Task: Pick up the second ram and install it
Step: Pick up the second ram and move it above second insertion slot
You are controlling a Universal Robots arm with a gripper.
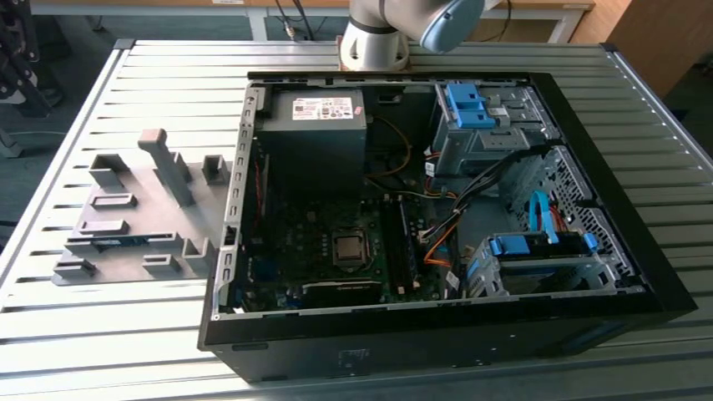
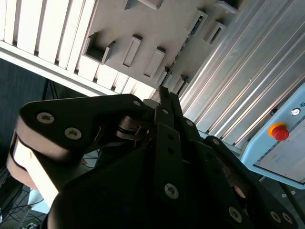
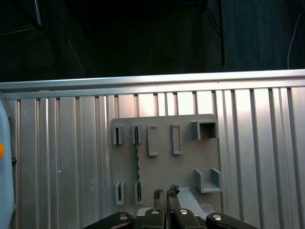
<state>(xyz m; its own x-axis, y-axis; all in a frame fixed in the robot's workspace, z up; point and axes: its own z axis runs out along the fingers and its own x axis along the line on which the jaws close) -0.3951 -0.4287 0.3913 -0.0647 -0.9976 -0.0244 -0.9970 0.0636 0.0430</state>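
- Closest to the wrist cameras, the gripper has its two fingers pressed together with nothing between them. It is clenched and empty, and hangs over the near edge of the grey fixture plate.
- Just beyond the fingertips, the second ram stands on its long edge and reads as a thin dark line. It runs between two slotted blocks that grip its ends. That upright pose leaves both flat faces free for a pinch from above. The gripper sits slightly to one side of it, not touching.
- Across the rest of the plate, the other slots and the open box-shaped holders look empty.
- Under the plate, the ribbed metal table gives a flat, fixed base, so each part's place is repeatable.
- Farther off, in the exterior view, the ram shows as a blue strip low in the plate, well apart from the computer case.
- Inside that case, which lies on its side with the panel off, the motherboard faces upward. The memory slots can therefore be reached straight down.
- Judged from this, the pick has not yet been made.
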